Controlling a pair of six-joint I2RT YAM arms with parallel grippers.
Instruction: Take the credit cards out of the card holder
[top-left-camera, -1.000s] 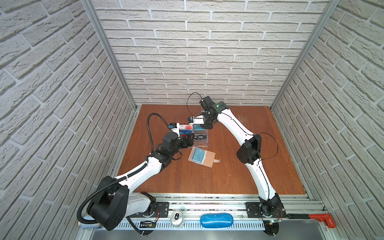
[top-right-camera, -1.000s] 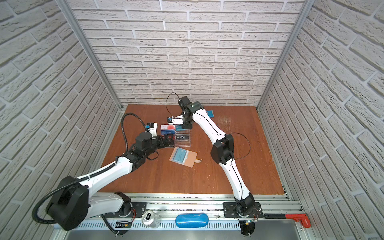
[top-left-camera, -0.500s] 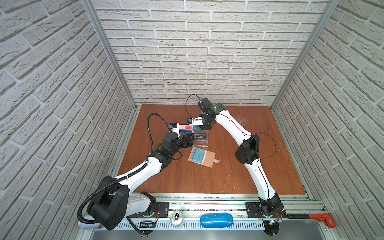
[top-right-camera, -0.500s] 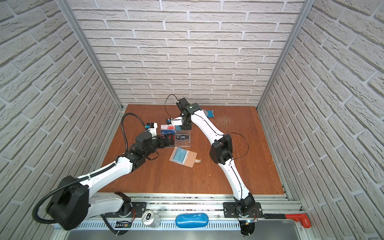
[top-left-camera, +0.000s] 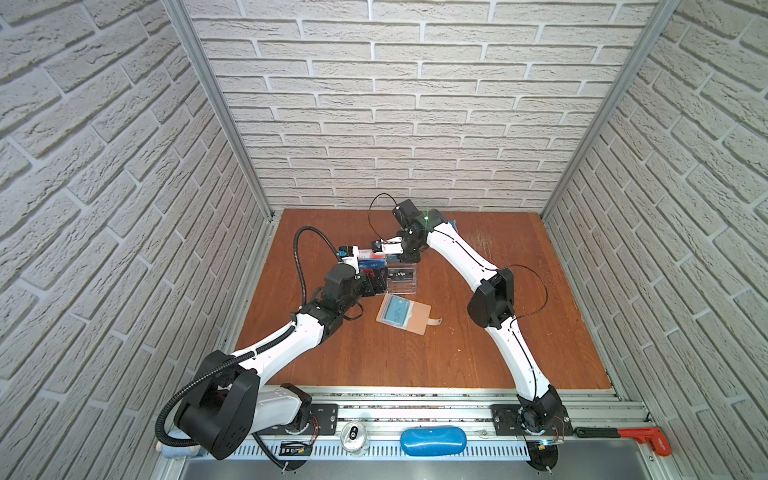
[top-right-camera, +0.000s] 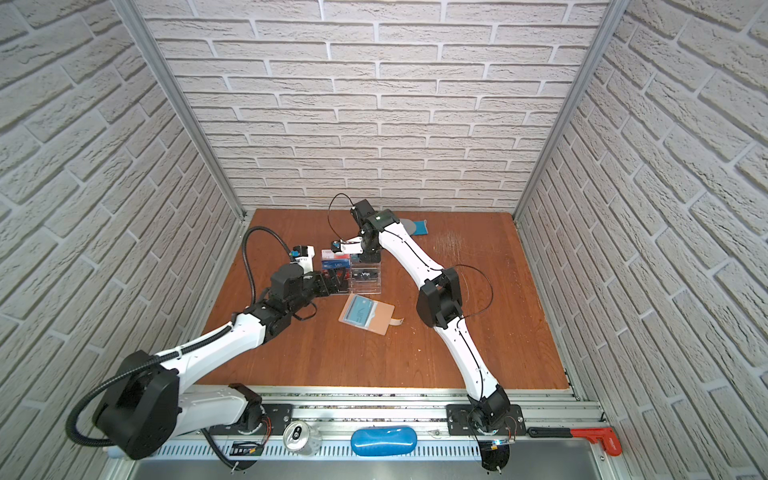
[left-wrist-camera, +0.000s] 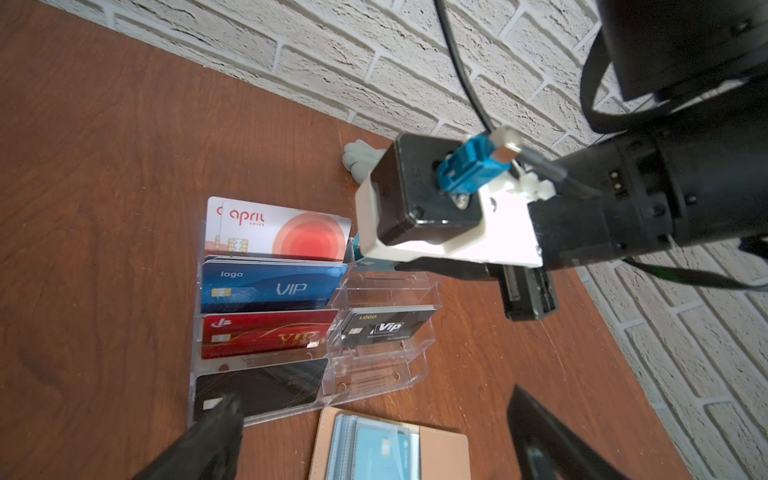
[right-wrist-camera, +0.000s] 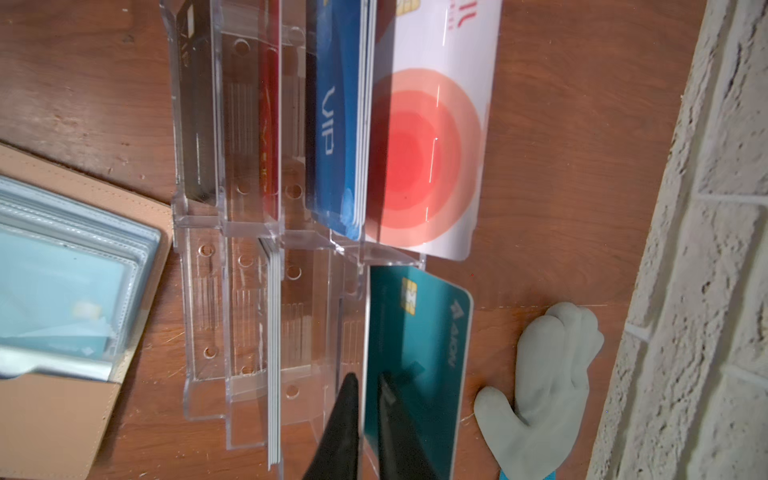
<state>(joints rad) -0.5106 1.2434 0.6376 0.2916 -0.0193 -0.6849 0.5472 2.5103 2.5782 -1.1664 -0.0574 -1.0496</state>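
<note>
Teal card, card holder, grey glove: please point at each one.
teal card (right-wrist-camera: 415, 332): right wrist view, middle of its face.
card holder (top-left-camera: 400, 312): in a top view, inner sleeve page.
grey glove (right-wrist-camera: 540, 374): right wrist view, palm.

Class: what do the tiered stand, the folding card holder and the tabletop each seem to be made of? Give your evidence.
Tiered stand: clear glossy rigid plastic, probably acrylic; cards show through.
Card holder: matt tan leather or imitation; stitched edge.
Tabletop: reddish-brown wood or wood-look laminate; grain lines, fine scratches.
</note>
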